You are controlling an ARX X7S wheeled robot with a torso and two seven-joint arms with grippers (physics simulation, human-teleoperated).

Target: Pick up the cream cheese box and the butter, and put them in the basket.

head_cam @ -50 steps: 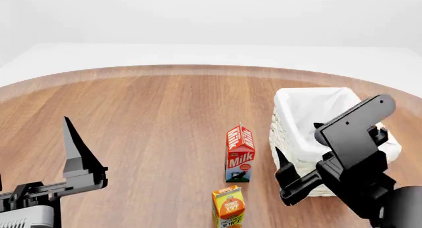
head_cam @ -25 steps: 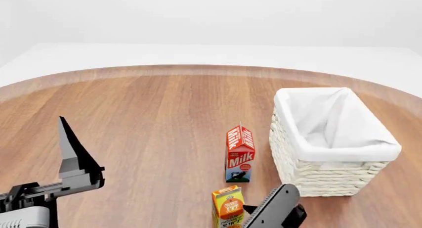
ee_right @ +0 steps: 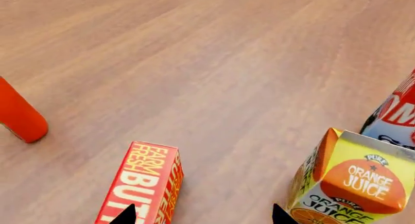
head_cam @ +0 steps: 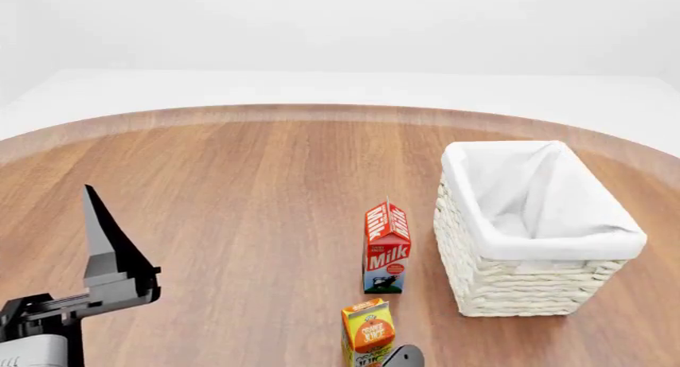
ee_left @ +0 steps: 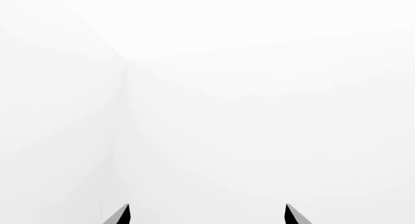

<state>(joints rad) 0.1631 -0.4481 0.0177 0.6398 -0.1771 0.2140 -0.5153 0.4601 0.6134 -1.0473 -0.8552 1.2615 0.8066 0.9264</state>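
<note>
The butter (ee_right: 141, 185), a red-orange box with yellow lettering, lies flat on the wood and shows only in the right wrist view. My right gripper (ee_right: 203, 216) is open above it; one fingertip overlaps the butter's top and the other hangs over bare wood beside the orange juice carton (ee_right: 353, 185). The white wicker basket (head_cam: 521, 289) stands at the right of the head view, and nothing shows inside it. My left gripper (ee_left: 206, 215) is open, raised and facing a blank white wall; one finger (head_cam: 104, 240) shows at the head view's left. The cream cheese box is out of view.
A red-and-white milk carton (head_cam: 386, 247) stands left of the basket, with the orange juice carton (head_cam: 368, 331) in front of it. An orange ketchup bottle (ee_right: 19, 118) lies beyond the butter. A bit of my right arm (head_cam: 404, 357) shows at the head view's lower edge.
My right arm swung from in front of the basket down and left, almost out of the head view. The left gripper drifted slightly left.
</note>
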